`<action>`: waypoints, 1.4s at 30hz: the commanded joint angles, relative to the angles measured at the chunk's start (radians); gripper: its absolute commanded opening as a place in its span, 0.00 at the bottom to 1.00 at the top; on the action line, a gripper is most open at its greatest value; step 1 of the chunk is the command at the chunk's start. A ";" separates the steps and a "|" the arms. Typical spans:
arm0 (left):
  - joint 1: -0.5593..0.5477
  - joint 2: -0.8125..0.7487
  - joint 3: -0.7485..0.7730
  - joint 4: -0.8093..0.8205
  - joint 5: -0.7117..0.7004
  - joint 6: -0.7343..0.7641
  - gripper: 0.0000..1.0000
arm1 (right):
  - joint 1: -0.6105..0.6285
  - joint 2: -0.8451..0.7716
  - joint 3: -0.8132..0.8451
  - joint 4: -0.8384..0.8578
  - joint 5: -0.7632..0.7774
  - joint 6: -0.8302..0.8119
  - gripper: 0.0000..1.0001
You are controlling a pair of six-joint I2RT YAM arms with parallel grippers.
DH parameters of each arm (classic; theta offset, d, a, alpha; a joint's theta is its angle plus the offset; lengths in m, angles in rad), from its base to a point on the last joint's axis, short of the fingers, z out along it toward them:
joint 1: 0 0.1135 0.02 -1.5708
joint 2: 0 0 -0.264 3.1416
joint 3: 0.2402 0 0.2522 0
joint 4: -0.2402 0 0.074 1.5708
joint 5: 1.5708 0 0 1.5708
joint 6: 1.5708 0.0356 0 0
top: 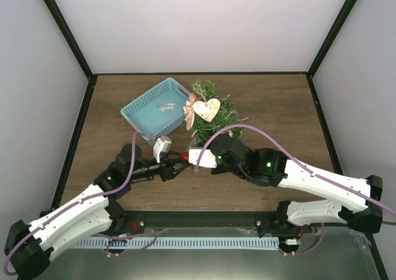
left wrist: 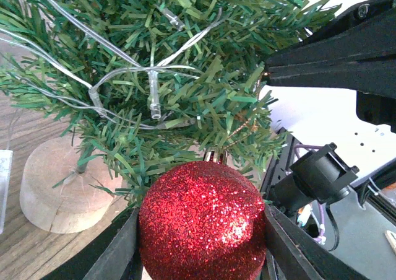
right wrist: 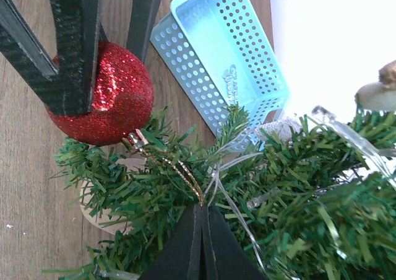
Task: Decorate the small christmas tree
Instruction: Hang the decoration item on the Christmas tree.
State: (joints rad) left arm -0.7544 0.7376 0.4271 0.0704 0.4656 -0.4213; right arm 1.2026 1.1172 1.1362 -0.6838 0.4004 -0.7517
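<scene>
The small christmas tree [top: 213, 109] stands on the counter [top: 278, 106], a light-blue basket [top: 139, 109] just beside it. At the tree's lower branches the left end effector [top: 180, 160] grips a red glitter bauble [left wrist: 201, 224]. The right end effector [right wrist: 201, 209] is pinched closed on the bauble's gold thread [right wrist: 179, 171].

A brown wood-grain table [top: 278, 106] sits between plain white walls [top: 198, 26] edged by black frame bars [top: 65, 29], evenly lit.

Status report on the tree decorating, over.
Left gripper clamped on red glitter bauble. Right gripper shut on gold loop, low in the small christmas tree. Light-string wire crosses beside that pinch; possible snag.
</scene>
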 commanded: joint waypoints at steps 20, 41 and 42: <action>-0.003 -0.044 0.024 -0.028 -0.005 0.011 0.38 | -0.006 0.024 0.077 0.013 -0.030 -0.017 0.01; -0.005 -0.141 0.049 0.003 0.046 -0.046 0.38 | -0.006 -0.087 0.110 0.021 -0.183 0.000 0.01; -0.005 -0.145 0.046 0.006 0.047 -0.040 0.38 | -0.005 -0.089 0.105 0.019 -0.194 -0.005 0.01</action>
State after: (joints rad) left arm -0.7547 0.6132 0.4526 0.0395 0.4820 -0.4572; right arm 1.2007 1.0451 1.2034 -0.6643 0.2604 -0.7654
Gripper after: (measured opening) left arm 0.477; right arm 0.012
